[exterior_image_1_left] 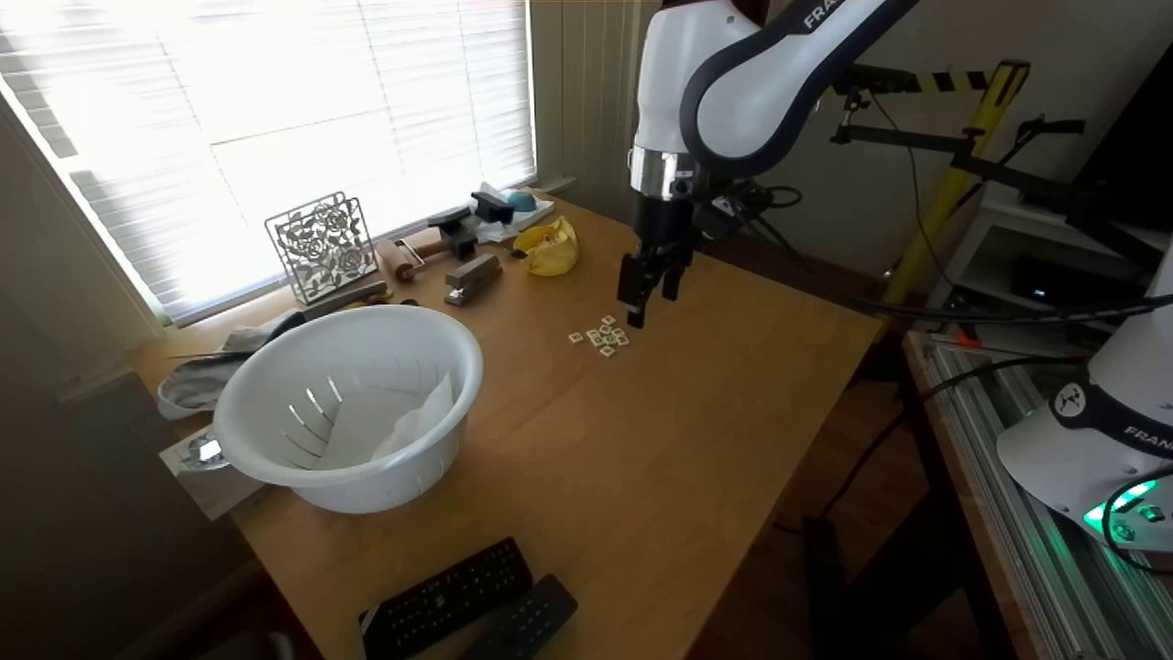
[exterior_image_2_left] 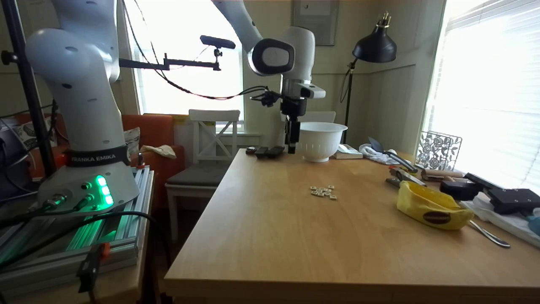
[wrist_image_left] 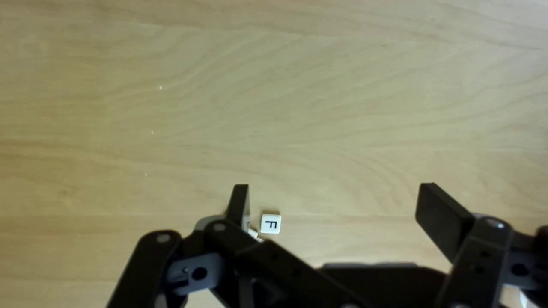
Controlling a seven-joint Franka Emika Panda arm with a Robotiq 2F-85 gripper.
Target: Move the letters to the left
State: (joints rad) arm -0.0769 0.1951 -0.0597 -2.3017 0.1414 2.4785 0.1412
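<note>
Letters (exterior_image_1_left: 610, 339), about nine, one bowl (exterior_image_1_left: 385, 488)

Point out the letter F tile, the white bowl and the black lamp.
Letter F tile (wrist_image_left: 271, 223): in the wrist view, top face.
White bowl (exterior_image_2_left: 321, 141): in an exterior view, outer wall.
Black lamp (exterior_image_2_left: 375, 46): in an exterior view, shade.

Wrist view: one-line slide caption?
Open pincer above a wooden tabletop, white F tile in view, other tiles mostly hidden.

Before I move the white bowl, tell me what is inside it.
In an exterior view, the white bowl holds a pale, sheet-like piece, perhaps paper, seemingly leaning on its inner wall. Whatever lies beneath that, or behind the near rim, is covered.
</note>
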